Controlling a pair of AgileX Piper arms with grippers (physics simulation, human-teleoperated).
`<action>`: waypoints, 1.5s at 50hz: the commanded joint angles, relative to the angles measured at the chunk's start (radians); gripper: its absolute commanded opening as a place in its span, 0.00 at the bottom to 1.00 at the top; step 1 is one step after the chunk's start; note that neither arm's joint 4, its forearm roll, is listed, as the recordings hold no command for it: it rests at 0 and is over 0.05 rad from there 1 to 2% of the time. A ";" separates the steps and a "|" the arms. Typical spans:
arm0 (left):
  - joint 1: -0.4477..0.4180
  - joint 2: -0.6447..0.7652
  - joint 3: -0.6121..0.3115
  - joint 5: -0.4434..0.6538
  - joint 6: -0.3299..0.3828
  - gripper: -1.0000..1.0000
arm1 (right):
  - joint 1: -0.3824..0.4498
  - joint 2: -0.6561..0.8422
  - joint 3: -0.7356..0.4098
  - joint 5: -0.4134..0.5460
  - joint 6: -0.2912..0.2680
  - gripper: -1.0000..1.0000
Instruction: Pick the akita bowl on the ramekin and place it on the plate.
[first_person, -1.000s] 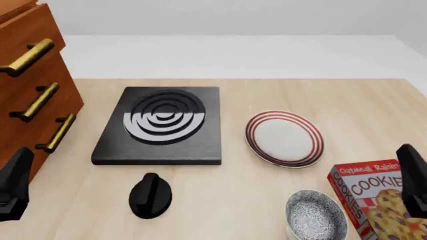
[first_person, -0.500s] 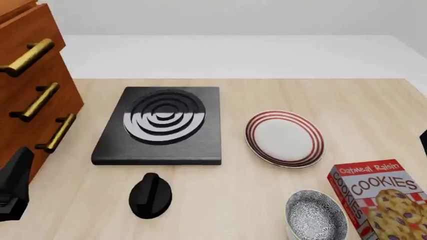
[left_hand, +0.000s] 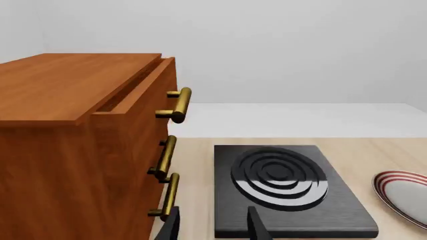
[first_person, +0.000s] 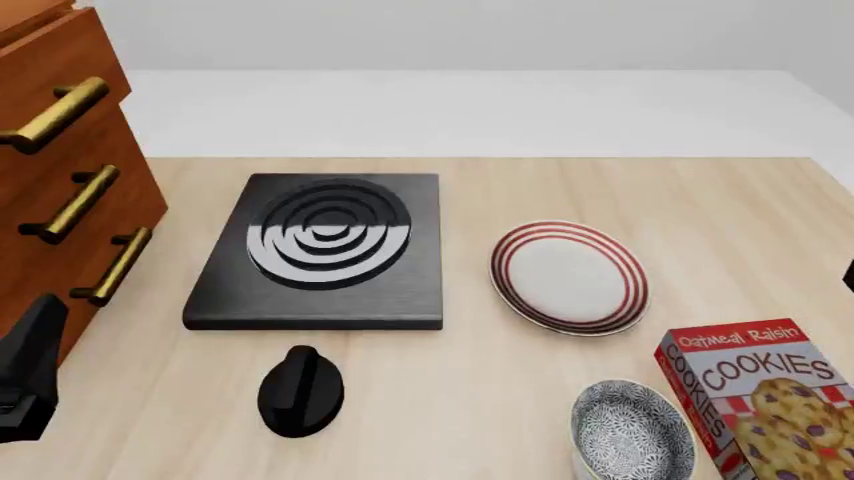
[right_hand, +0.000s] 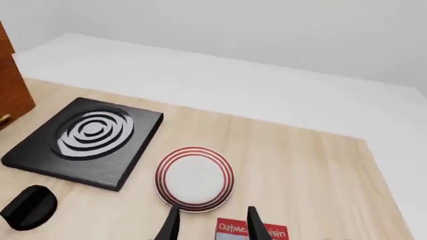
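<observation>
The table (first_person: 534, 400) carries everything, and as far as the views show the task has hardly begun: nothing has been lifted and nothing lies on the plate. Largest, the wooden drawers (first_person: 60, 160) stand at nine o'clock in the front view, with the black burner slab (first_person: 327, 250) near the centre and a black knob (first_person: 302, 390) toward six o'clock from it. The cookie box (first_person: 747, 390) sits at about four o'clock, just beside the bowl. The plate (first_person: 569, 276), at three o'clock from the slab, is bare, its red rings all visible. The bowl (first_person: 633, 430) sits at five o'clock, at the frame's lower edge, with only a sliver of white beneath its rim that I take for the ramekin (first_person: 583, 466); the bowl appears to rest on it, untouched. The left gripper (left_hand: 212, 225) hangs near the drawers with its fingers apart and nothing between them. The right gripper (right_hand: 212, 222) looks down over the plate and box from above, fingers likewise spread and empty, well apart from the bowl. Left to do, by my judgement: reach the bowl, grasp its rim, lift it off the ramekin, carry it toward twelve o'clock and set it on the plate.
</observation>
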 joint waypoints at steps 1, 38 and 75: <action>0.000 0.000 0.000 0.000 0.000 1.00 | 0.138 0.083 -0.115 0.165 -0.065 1.00; 0.000 0.000 0.000 0.000 0.000 1.00 | 0.582 0.436 -0.157 0.432 -0.038 1.00; 0.000 0.000 0.000 0.000 0.000 1.00 | 0.604 0.533 -0.007 0.365 -0.142 1.00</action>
